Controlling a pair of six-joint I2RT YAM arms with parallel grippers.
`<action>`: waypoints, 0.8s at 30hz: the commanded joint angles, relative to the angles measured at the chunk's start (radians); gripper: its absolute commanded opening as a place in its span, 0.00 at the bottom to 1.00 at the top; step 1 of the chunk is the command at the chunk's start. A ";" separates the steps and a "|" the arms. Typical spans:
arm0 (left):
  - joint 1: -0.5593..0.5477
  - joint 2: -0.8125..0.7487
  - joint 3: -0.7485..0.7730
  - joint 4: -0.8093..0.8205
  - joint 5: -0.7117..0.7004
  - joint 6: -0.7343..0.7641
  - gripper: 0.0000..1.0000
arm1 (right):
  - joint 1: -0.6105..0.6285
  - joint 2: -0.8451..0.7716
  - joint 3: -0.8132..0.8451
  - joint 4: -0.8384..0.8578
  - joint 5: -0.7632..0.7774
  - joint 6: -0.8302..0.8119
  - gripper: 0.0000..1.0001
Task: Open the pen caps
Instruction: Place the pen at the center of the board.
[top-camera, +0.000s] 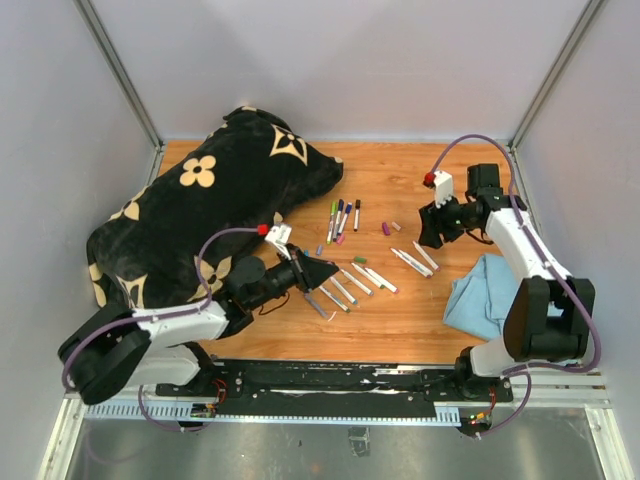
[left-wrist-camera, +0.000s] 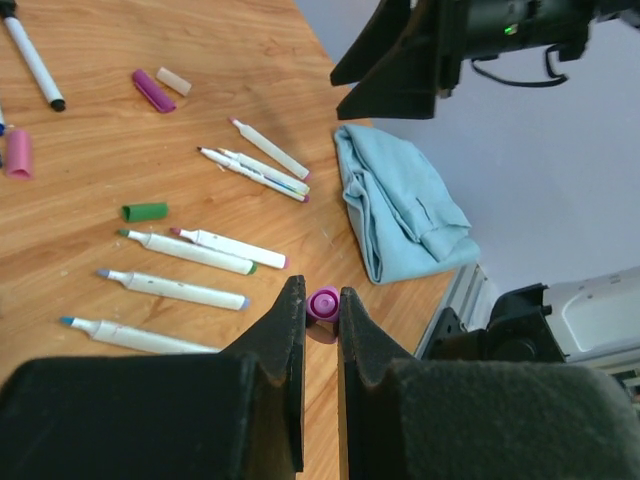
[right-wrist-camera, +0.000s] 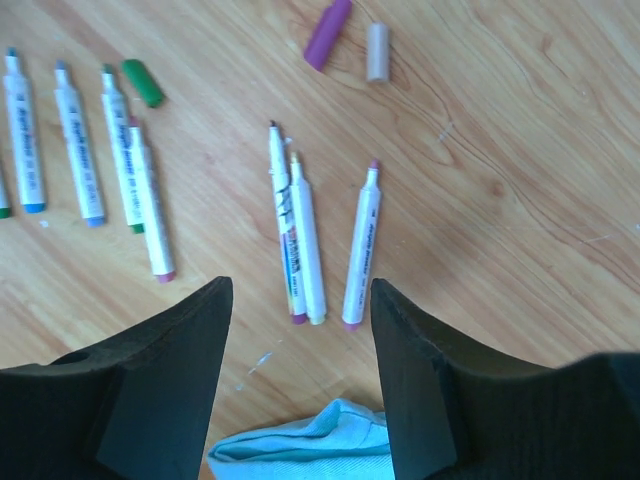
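Nearest: left gripper (left-wrist-camera: 316, 297) well above wooden table (left-wrist-camera: 250, 60), fingers all but closed, pinching small purple plastic cap (left-wrist-camera: 323, 302). Cap seems free of any barrel, but view is tight. Just beyond: row of uncapped white marker barrels (left-wrist-camera: 175, 289), loose green plastic cap (left-wrist-camera: 145, 211) beside them. At right edge, crumpled light-blue cloth (left-wrist-camera: 400, 205). Past cloth, right gripper (right-wrist-camera: 300, 285) hovers spread wide, holding nothing, above three more uncapped white markers (right-wrist-camera: 307, 245). Farther: long purple cap (right-wrist-camera: 328, 33) and beige cap (right-wrist-camera: 377, 50), side by side. Then four thin pens (top-camera: 356, 216), fanned. Back left: black cushion with beige flower print (top-camera: 220, 185).
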 joint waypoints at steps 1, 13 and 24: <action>-0.040 0.148 0.117 0.032 -0.041 0.032 0.00 | -0.027 -0.088 0.053 -0.087 -0.156 0.011 0.60; -0.087 0.657 0.566 -0.019 -0.056 -0.008 0.00 | -0.155 -0.213 0.011 0.040 -0.203 0.213 0.66; -0.088 1.085 1.288 -0.723 -0.340 0.019 0.00 | -0.206 -0.217 -0.005 0.042 -0.181 0.195 0.67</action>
